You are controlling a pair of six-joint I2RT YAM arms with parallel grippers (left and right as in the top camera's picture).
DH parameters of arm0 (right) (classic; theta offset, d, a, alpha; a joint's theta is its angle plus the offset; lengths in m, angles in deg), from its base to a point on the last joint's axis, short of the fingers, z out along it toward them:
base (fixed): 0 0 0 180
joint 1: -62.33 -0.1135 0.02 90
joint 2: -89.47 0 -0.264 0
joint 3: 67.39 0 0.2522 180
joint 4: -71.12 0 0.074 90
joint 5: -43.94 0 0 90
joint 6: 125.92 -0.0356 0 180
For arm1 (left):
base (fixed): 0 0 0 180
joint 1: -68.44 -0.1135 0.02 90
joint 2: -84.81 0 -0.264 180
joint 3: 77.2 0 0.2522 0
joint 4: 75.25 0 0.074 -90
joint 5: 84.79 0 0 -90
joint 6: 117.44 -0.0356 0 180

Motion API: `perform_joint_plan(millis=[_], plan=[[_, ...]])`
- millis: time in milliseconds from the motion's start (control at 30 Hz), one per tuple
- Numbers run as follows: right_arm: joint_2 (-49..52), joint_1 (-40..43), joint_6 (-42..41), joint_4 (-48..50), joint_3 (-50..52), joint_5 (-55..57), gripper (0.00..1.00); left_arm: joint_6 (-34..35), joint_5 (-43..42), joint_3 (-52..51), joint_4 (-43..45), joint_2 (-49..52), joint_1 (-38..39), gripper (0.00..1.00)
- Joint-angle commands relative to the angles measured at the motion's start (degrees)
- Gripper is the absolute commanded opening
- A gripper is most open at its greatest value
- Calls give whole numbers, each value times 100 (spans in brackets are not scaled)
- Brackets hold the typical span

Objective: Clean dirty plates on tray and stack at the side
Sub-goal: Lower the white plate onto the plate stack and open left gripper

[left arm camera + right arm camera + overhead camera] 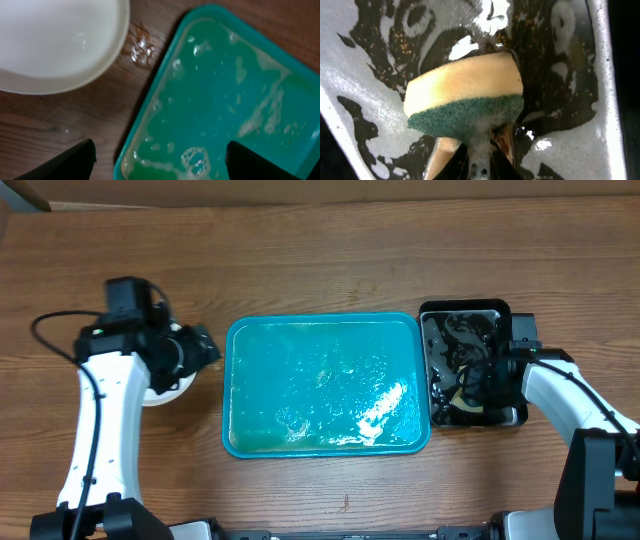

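Wooden worktop; tray bare but sudsy. White plates stacked just left of tray, beneath left claw, spread wide apart. Over black tray, sponge clamped by right claw. Straight-up lift advised for left claw, stack not nudged.

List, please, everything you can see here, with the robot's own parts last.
table: one, brown wood
blue tray: one, turquoise, mid-table, soapy, no plates on it
plate: at least one, white, on the table left of the blue tray
black tray: one, black, right of the blue tray, foamy
sponge: one, yellow with a green side, over the black tray
wet patch: one, clear, on the table between plate and blue tray
left tool: one, black, open, by the blue tray's left edge
right tool: one, black, shut on the sponge
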Motion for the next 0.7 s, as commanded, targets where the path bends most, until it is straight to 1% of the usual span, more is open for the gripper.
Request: perform_joint_plan(millis=[0, 167, 300, 500, 600, 667], plan=[[136, -2, 11, -221, -280, 28, 13, -166, 337, 125, -170, -68, 321, 84], [136, -4, 59, -706, -772, 262, 13, -260, 533, 125, -452, -68, 702, 85], [133, -4, 160, -949, -1078, 278, 24, -363, 535, 125, -564, -68, 833, 85], [131, -4, 201, -1290, -1375, 273, 27, -428, 531, 125, -629, -68, 844, 85], [125, -4, 199, -1534, -1519, 234, 28, -588, 531, 125, -629, -68, 846, 89], [103, -4, 201, -1698, -1648, 94, 28, -675, 516, 125, -625, -68, 846, 90]])
